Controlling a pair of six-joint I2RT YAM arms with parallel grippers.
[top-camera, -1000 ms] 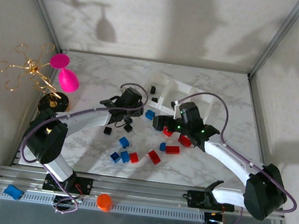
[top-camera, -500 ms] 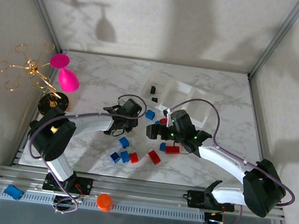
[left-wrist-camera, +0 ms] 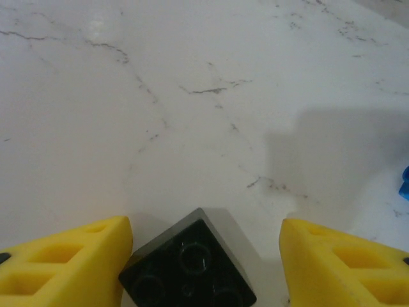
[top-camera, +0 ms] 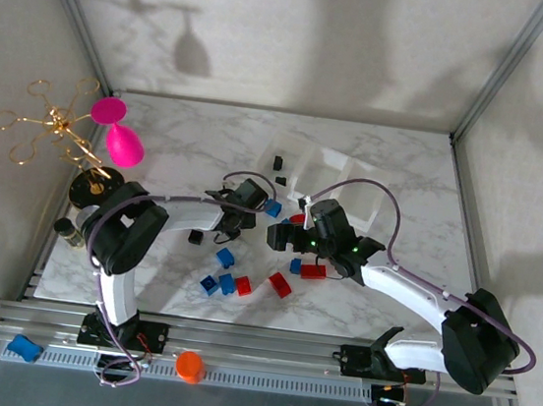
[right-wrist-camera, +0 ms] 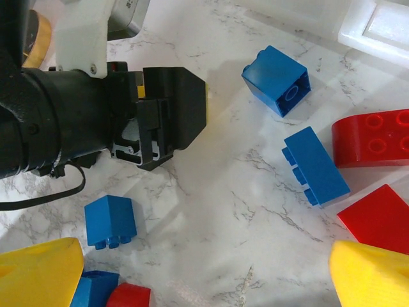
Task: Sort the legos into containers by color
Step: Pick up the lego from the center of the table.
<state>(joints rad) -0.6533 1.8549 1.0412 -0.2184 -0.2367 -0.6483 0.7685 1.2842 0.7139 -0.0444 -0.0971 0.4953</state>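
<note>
A black lego (left-wrist-camera: 188, 265) lies on the marble between my left gripper's (left-wrist-camera: 206, 256) yellow fingers. The left finger (left-wrist-camera: 70, 259) is right beside it and the right finger (left-wrist-camera: 345, 262) stands well apart, so the gripper is open. From above, my left gripper (top-camera: 234, 220) sits just left of my right gripper (top-camera: 282, 236). My right gripper (right-wrist-camera: 204, 281) is open over bare marble. Blue legos (right-wrist-camera: 276, 80) (right-wrist-camera: 316, 165) (right-wrist-camera: 110, 220) and red legos (right-wrist-camera: 374, 137) lie around it. The white tray (top-camera: 341, 157) stands behind, with two black legos (top-camera: 278, 162) in its left compartment.
Loose blue and red legos (top-camera: 227, 283) are scattered in front of the grippers, and a lone black one (top-camera: 195, 237) lies to the left. A gold wire stand (top-camera: 58, 127) with a pink goblet (top-camera: 123, 145) is at far left. An orange knob (top-camera: 190, 365) rests on the front rail.
My left gripper moved down toward the table, and the left arm folded closer in. My right gripper moved left a second ago and has held still since.
</note>
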